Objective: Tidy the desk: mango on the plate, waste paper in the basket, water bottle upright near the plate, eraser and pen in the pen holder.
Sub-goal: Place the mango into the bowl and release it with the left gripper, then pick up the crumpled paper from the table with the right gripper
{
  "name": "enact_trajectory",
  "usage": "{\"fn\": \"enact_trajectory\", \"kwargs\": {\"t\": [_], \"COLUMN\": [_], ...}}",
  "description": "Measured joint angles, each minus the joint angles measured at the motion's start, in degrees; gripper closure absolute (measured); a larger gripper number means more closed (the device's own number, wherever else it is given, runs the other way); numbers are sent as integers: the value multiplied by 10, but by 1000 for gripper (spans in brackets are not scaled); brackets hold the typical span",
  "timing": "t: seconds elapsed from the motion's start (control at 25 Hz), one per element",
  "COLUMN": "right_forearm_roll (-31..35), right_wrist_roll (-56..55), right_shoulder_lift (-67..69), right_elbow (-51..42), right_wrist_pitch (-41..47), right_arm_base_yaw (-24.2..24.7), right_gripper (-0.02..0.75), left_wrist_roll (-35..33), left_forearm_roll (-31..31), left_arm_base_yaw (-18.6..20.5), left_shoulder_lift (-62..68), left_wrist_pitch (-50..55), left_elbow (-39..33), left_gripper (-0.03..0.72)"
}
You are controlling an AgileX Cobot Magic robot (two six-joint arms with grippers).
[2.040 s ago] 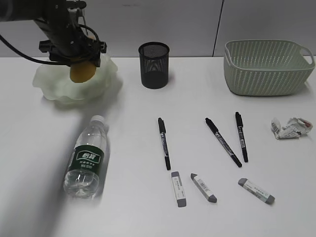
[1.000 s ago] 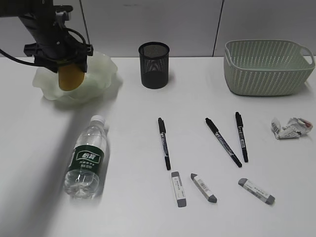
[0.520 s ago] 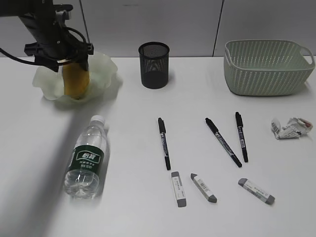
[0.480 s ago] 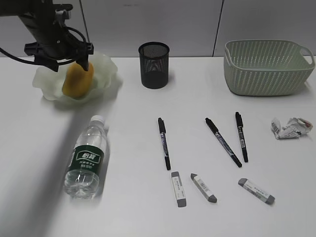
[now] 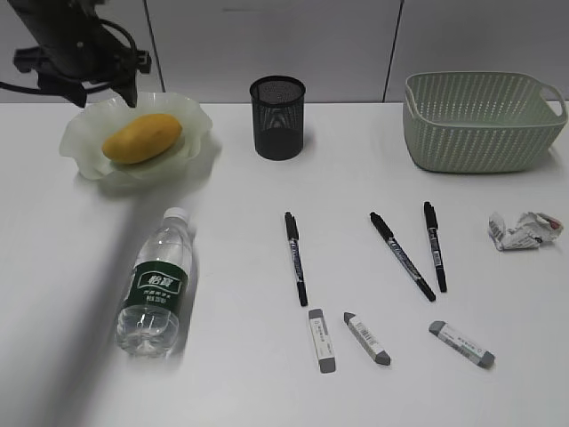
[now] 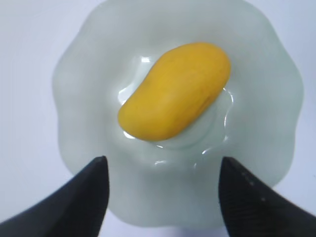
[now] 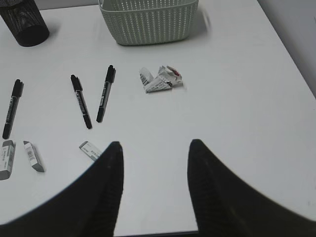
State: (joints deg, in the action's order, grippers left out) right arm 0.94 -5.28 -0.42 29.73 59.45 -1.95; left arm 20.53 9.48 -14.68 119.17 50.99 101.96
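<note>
The yellow mango (image 5: pixel 142 138) (image 6: pixel 175 91) lies flat in the pale green plate (image 5: pixel 191 117) (image 6: pixel 261 74). My left gripper (image 5: pixel 105 89) (image 6: pixel 163 160) hovers above the plate's back edge, open and holding nothing. The water bottle (image 5: pixel 156 289) lies on its side in front of the plate. Three black pens (image 5: pixel 295 258) (image 7: pixel 80 101) and three erasers (image 5: pixel 366 338) (image 7: pixel 33 156) lie mid-desk. The waste paper (image 5: pixel 524 229) (image 7: pixel 160 79) sits at the right. My right gripper (image 7: pixel 155 144) hangs open over bare desk near the front edge, outside the exterior view.
The black mesh pen holder (image 5: pixel 277 116) (image 7: pixel 22 19) stands at the back centre. The green basket (image 5: pixel 484 120) (image 7: pixel 148 19) stands at the back right, with nothing visible inside. The desk's right edge (image 7: pixel 291 64) runs well away from the waste paper.
The left gripper let go of the mango, which tipped over and now lies flat in the plate. The gripper then rose and drew back to the left.
</note>
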Motion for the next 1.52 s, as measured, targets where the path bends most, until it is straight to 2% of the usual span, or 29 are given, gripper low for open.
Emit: {"fn": "enact_trajectory", "kwargs": {"t": [0.12, 0.24, 0.48, 0.64, 0.8, 1.04, 1.24, 1.32, 1.52], "right_forearm_roll": [0, 0, 0, 0, 1, 4, 32, 36, 39], "right_wrist_roll": [0, 0, 0, 0, 0, 15, 59, 62, 63], "right_shoulder_lift": [0, 0, 0, 0, 0, 43, 153, 211, 423], "right_elbow": [0, 0, 0, 0, 0, 0, 14, 22, 58], "right_wrist_pitch": [0, 0, 0, 0, -1, -4, -22, -43, -90], "right_arm_base_yaw": [0, 0, 0, 0, 0, 0, 0, 0, 0], "right_gripper": [388, 388, 389, 389, 390, 390, 384, 351, 208], "left_wrist_roll": [-9, -12, -12, -12, -28, -55, -59, -60, -62], "left_forearm_roll": [7, 12, 5, 6, 19, 19, 14, 12, 9], "left_arm_base_yaw": [0, 0, -1, -1, -1, -1, -1, -1, -1], "left_shoulder_lift": [-68, -171, -498, -721, -900, -1085, -1174, -1193, -1195], "left_wrist_pitch": [19, 5, -84, -65, -16, 80, 96, 99, 99], "left_elbow": [-30, -121, -416, -548, -636, -701, -709, -710, -710], "left_gripper": [253, 330, 364, 368, 368, 368, 368, 368, 368]}}
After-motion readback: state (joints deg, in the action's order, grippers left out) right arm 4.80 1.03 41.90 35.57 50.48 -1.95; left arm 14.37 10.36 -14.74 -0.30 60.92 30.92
